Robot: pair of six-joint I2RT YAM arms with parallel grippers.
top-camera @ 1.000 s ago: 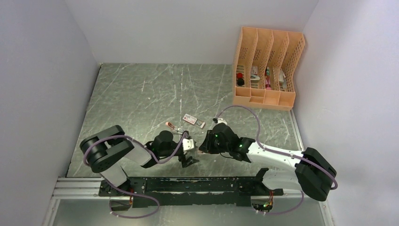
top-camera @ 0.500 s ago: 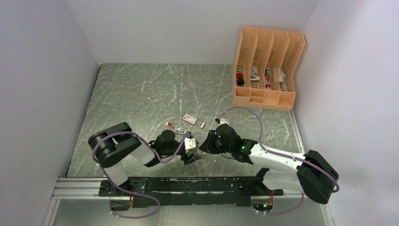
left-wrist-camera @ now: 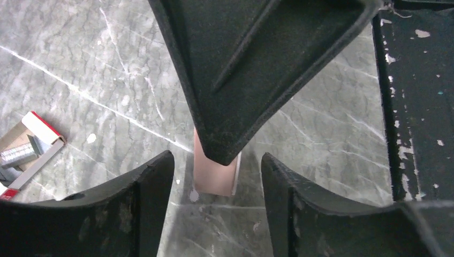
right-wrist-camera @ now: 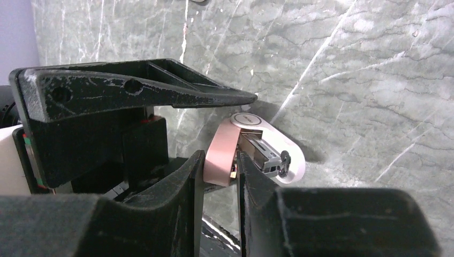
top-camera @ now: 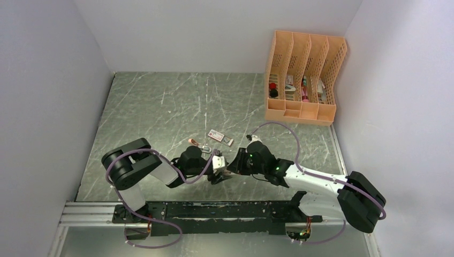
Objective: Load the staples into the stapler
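The pink stapler hangs open just above the table, its metal magazine exposed. My right gripper is shut on its pink lid. In the left wrist view the stapler's pink end sits between my left gripper's spread fingers, touching neither, and a right finger covers its upper part. The two grippers meet tip to tip in the top view, left gripper and right gripper. The staples lie in their red-and-white box, open on the table behind both grippers, with silvery strips showing in the box.
A small orange-pink object lies left of the box. A peach mesh file organiser with small items stands at the back right. The black mounting rail runs along the near edge, close to the grippers.
My left gripper has slid right up to the right gripper, and its jaws have narrowed around the stapler's end. The right arm has stayed in place, grip unchanged.
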